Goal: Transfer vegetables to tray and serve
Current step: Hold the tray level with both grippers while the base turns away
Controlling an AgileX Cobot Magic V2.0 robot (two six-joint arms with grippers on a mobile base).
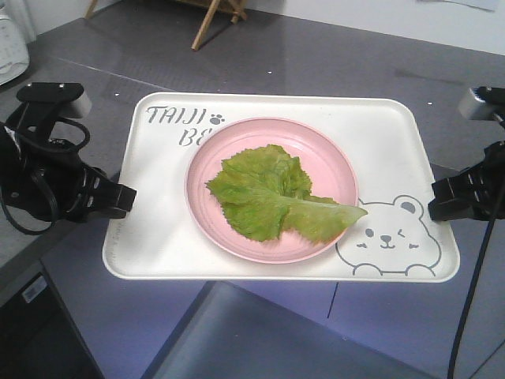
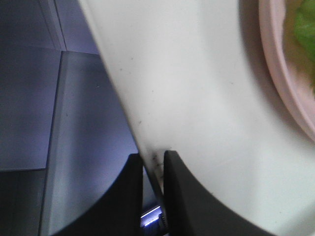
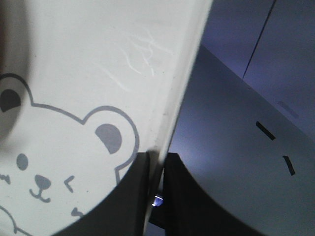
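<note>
The left claw [image 1: 120,197], black and blunt, is pinching the left rim of the cream-white rectangular tray with rounded corners [image 1: 379,142]. In the left wrist view its two fingers [image 2: 179,187] sit pressed against either face of the tray's thin edge [image 2: 197,98], with only the rim between them. Across from it the right claw [image 1: 439,201] does the same on the right rim. Seen from its own wrist, that claw [image 3: 156,158] is clamped on the edge [image 3: 74,59] just beside the ear of the grey cartoon bear face [image 3: 44,162].

So the tray is held between the two claws, roughly level. On it, a little left of centre, rests a round pink plate [image 1: 316,154], covering part of the grey "TAIJI BEAR" lettering [image 1: 177,117] at the far left corner. The bear face [image 1: 387,237] sits in the near right corner.

The flat, crinkly bright-green lettuce leaf [image 1: 268,193] lies on the pink plate, its pale midrib pointing toward the bear and its tip reaching just over the plate's rim. The left wrist view shows a blurred corner of the plate [image 2: 285,73] and leaf [image 2: 305,24].

Behind the tray spreads the grey floor [image 1: 316,55]. The tray is held clear of the table top.
</note>
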